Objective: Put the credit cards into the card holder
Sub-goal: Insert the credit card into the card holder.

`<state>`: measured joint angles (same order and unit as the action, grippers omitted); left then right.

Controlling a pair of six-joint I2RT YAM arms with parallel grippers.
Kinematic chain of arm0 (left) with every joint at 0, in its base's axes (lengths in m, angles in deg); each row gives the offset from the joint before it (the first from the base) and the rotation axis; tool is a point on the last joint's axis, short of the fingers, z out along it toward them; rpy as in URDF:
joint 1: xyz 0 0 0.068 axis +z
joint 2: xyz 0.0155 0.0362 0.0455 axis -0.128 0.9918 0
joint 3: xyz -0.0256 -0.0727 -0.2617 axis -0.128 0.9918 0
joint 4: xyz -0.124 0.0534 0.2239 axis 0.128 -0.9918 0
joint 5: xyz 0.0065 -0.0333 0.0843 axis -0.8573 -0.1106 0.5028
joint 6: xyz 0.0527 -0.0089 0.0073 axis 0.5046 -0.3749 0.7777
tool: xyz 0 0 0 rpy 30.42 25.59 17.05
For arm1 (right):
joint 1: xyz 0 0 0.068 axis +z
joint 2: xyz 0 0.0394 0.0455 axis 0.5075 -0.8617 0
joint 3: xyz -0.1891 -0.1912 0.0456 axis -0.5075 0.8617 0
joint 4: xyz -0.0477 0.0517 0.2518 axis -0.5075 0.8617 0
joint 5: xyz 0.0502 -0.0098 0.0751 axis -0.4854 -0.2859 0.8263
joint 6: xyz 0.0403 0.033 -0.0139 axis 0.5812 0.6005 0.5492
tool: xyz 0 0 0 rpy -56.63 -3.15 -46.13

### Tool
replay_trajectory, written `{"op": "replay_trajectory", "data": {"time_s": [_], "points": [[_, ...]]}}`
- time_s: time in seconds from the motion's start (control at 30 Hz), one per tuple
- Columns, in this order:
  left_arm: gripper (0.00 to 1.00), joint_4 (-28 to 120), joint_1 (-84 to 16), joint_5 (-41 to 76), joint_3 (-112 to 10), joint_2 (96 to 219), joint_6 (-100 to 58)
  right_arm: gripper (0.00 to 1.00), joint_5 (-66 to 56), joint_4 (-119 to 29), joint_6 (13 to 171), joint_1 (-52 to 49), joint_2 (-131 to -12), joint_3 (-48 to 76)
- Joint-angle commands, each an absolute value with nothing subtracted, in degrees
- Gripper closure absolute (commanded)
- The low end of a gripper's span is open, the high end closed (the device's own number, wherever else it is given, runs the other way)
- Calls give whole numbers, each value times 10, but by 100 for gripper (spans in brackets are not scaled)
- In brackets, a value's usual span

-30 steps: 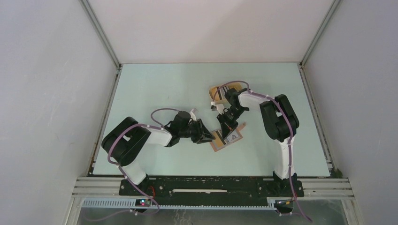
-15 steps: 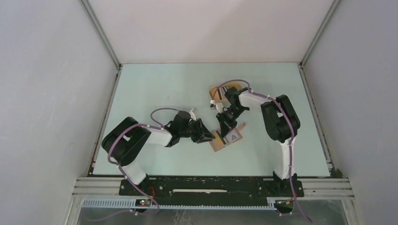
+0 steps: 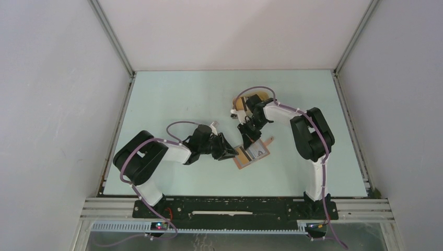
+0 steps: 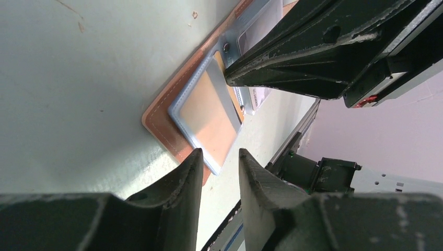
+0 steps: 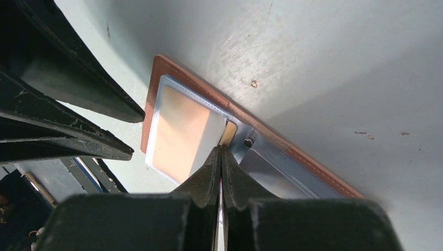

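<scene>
A pale green table [image 3: 172,104] carries everything. The two black-and-white arms reach in from either side and meet just right of its centre: the left arm [image 3: 156,157] lies low across the surface, and the right arm [image 3: 311,136] bends in from the far side. Behind the right arm's wrist sits a yellow oval tray [image 3: 239,103], mostly covered by that arm, so I cannot make out what it holds.

Between the grippers the small reddish-brown leather card holder [image 3: 249,155] lies open and flat on the table, its clear plastic pockets [image 5: 180,133] facing up. A flat blue-grey card [image 5: 277,167] shows in the half beside the snap.

The left gripper [image 4: 217,157] is at the holder's near edge with its jaws a little apart and nothing between them. Whether a fingertip touches the rim cannot be told. The right gripper [image 5: 220,151] points down at the middle of the holder with its jaws pressed together, tips at the edge of a clear pocket. A thin pale sliver shows between them, but I cannot tell whether it is a card.
</scene>
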<state>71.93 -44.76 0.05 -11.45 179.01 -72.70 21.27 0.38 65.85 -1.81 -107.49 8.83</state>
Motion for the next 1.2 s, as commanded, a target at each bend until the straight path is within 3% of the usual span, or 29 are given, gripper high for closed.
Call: {"op": "replay_trajectory", "data": {"time_s": [0.0, 0.6, 0.77, 1.17], "points": [[63, 734, -445, 8, -106, 1774, -722, 94, 173, -3, 667, -6, -1076, 90], [61, 743, -445, 7, -117, 1802, -739, 93, 172, 15, 658, 0, -1093, 88], [62, 743, -445, 3, -128, 1819, -741, 88, 196, 18, 656, -2, -1086, 88], [65, 742, -444, 2, -130, 1825, -742, 83, 254, 33, 613, -16, -991, 114]]}}
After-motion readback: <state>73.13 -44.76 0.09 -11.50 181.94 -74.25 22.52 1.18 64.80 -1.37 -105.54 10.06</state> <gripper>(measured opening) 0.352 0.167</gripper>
